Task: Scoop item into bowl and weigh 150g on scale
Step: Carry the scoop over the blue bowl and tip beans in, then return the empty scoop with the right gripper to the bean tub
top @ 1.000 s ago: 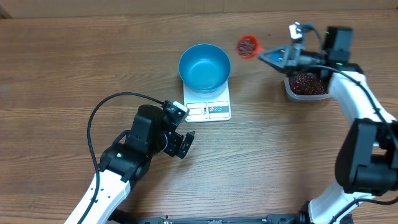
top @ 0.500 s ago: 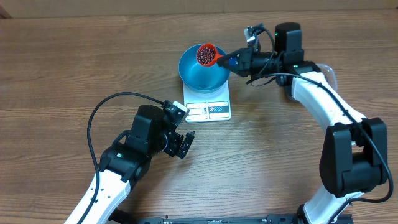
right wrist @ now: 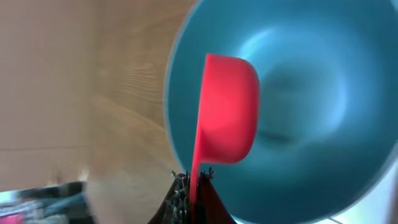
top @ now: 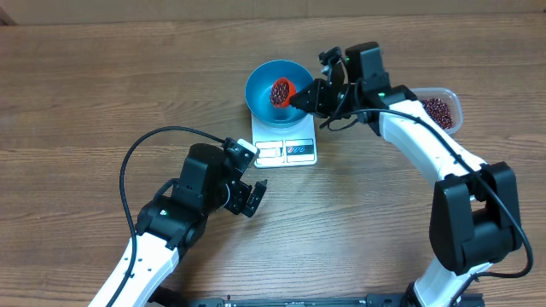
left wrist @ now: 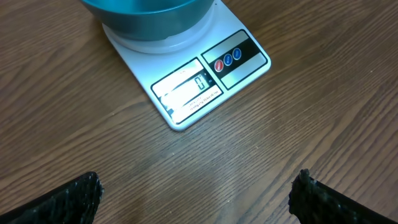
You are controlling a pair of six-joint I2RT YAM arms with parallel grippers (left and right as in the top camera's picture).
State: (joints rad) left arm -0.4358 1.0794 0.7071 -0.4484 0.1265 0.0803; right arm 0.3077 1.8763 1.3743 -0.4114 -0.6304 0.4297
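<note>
1. Overhead: the right gripper [top: 305, 96], shut tight on the red scoop [top: 288, 86], holds beans [top: 277, 92] over the bowl [top: 260, 107] on the scale [top: 286, 152].
2. Left wrist: the left gripper [left wrist: 194, 194] gapes wide and empty, near the scale, whose display reads zero.
3. Right wrist: the scoop is tilted above the bowl's hollow. The pouring step is in hand, and the next move calls for rolling the wrist further.

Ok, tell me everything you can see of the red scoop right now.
The red scoop looks like smooth, glossy plastic: a small round cup on a thin flat handle. The right gripper is shut on the handle's end and holds the scoop over the inside of the blue bowl. From overhead the cup shows dark beans in it and appears tilted. The right wrist view shows only its plain outer wall. Whether it touches the bowl I cannot tell.
</note>
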